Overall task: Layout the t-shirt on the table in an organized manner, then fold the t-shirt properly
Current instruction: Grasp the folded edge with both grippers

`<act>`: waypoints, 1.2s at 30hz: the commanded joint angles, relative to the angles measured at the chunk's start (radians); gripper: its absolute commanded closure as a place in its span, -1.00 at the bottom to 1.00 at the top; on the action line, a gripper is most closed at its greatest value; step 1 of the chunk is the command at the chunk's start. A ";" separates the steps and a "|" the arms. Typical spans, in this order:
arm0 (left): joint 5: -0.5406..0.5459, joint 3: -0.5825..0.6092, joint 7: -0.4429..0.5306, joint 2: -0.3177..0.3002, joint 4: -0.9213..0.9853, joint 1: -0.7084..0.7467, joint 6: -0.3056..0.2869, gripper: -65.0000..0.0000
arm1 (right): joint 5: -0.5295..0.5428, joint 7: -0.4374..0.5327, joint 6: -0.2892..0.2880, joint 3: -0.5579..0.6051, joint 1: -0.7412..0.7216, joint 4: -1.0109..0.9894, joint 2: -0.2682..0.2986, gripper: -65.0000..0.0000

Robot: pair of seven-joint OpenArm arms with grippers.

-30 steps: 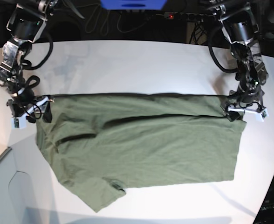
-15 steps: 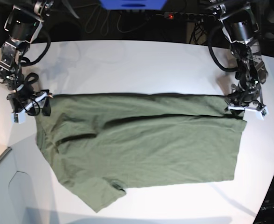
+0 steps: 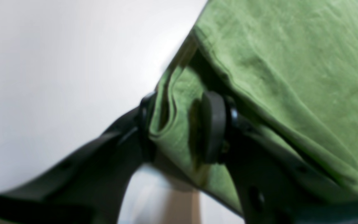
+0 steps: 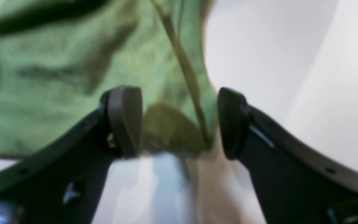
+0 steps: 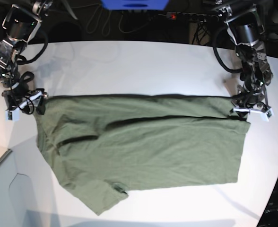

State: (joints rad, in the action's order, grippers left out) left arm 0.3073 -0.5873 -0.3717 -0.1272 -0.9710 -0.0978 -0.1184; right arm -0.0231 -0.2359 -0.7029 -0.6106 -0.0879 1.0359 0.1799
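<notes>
White table carried the olive t-shirt, spread across its middle, soft and limp, probably best lifted by its far corners. At the right far corner the left gripper pinched a folded hem. The right gripper stood spread, straddling the left corner's edge.

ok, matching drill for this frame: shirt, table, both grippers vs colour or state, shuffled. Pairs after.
Column one:
1. t-shirt
2. table
3. left gripper
4. right gripper

Column two:
a. jaws apart, shirt corner between them, not pinched
b. olive green, spread flat
c. fingers closing around a bunched fabric edge
d. plain white

Pairs: 1-b, 2-d, 3-c, 4-a
</notes>
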 commanded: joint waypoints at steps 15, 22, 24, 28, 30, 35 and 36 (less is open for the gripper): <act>-0.009 0.000 -0.072 0.002 0.008 0.010 0.013 0.33 | 0.018 0.033 0.193 -0.076 -0.022 0.022 -0.010 -0.12; -0.009 0.000 -0.072 0.002 0.008 0.010 0.013 0.33 | 0.018 0.033 0.082 -0.078 -0.022 0.022 -0.016 -0.12; -0.009 0.000 -0.072 0.002 0.008 0.010 0.013 0.33 | 0.018 0.031 0.082 -0.078 -0.022 0.022 -0.016 -0.12; -0.009 0.000 -0.072 0.002 0.008 0.010 0.013 0.33 | 0.018 0.023 0.082 -0.078 -0.023 0.017 -0.016 -0.12; -0.009 0.000 -0.072 0.002 0.008 0.010 0.013 0.33 | 0.018 0.023 0.082 -0.067 -0.022 0.016 -0.018 -0.12; -0.009 0.000 -0.072 0.002 0.010 0.008 0.013 0.33 | 0.018 0.022 0.082 0.018 -0.008 0.016 -0.018 -0.12; -0.009 0.000 -0.072 0.002 0.010 0.008 0.013 0.33 | 0.018 0.022 0.082 0.024 -0.006 0.016 -0.018 -0.12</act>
State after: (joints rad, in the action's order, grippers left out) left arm 0.3080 -0.5873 -0.3725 -0.1272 -0.9703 -0.0971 -0.1188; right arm -0.0200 -0.2359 -0.6037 -0.5819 -0.0868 1.0374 0.1432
